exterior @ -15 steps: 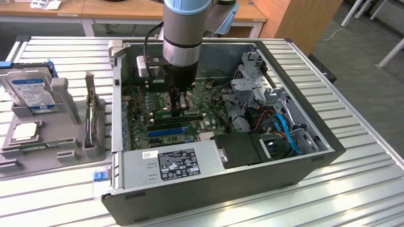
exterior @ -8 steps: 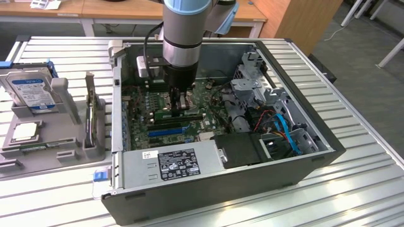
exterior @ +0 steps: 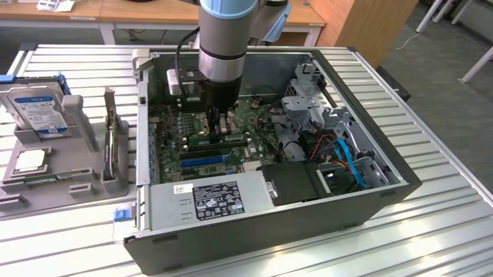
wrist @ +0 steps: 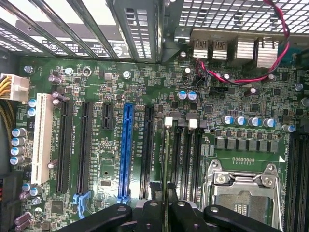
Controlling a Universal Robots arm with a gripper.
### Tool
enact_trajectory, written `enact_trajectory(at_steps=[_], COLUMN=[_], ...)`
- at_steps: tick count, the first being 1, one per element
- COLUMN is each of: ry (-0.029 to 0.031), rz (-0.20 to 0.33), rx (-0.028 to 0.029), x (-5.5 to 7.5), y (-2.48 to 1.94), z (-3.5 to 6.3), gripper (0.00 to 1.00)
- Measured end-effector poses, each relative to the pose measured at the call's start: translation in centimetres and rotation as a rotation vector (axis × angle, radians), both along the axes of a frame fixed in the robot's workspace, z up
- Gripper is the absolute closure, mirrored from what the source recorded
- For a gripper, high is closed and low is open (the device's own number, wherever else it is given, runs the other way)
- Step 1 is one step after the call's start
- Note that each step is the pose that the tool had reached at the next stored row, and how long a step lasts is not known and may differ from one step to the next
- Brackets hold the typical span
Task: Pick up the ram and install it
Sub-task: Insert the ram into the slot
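Ram (wrist: 166, 159) appears in the wrist view as a thin edge-on strip, clamped between the two black fingers (wrist: 155, 205) of the gripper (wrist: 165, 202), which is closed on it. The stick stands upright over the motherboard (wrist: 217, 96), lined up with a black memory slot whose white latch (wrist: 168, 121) sits at its far end; whether its lower edge is already touching that slot cannot be told.

The exterior view shows what the wrist camera cannot. The arm reaches straight down into an open computer case (exterior: 254, 245) lying on a slatted metal table (exterior: 439, 196). Under the gripper (exterior: 221, 128) lies a green strip that is probably the ram (exterior: 233, 138), running along the slots.

By count, the wrist view gives one white slot (wrist: 41, 137), one long blue slot (wrist: 127, 150), two white latches and one metal-framed processor socket (wrist: 241, 188).

In the exterior view a grey holder (exterior: 46, 184) stands on the table, at that view's left of the case. The holder carries one hard drive (exterior: 37, 109) with a blue label and one upright expansion card (exterior: 114, 138). One power supply (exterior: 208, 199) with a black label sits in the near corner of the case.
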State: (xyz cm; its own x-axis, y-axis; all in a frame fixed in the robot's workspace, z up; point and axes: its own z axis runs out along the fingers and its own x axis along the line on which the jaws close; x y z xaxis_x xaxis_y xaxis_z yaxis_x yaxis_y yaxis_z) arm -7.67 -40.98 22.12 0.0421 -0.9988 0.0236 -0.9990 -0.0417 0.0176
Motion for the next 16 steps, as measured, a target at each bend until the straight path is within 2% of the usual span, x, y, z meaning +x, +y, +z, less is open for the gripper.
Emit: enact_trajectory(at_steps=[16], ry=[-0.0001], rz=[-0.004], rx=[0.0004], x=[0.00], y=[0.01], z=[0.22], gripper=[0.87])
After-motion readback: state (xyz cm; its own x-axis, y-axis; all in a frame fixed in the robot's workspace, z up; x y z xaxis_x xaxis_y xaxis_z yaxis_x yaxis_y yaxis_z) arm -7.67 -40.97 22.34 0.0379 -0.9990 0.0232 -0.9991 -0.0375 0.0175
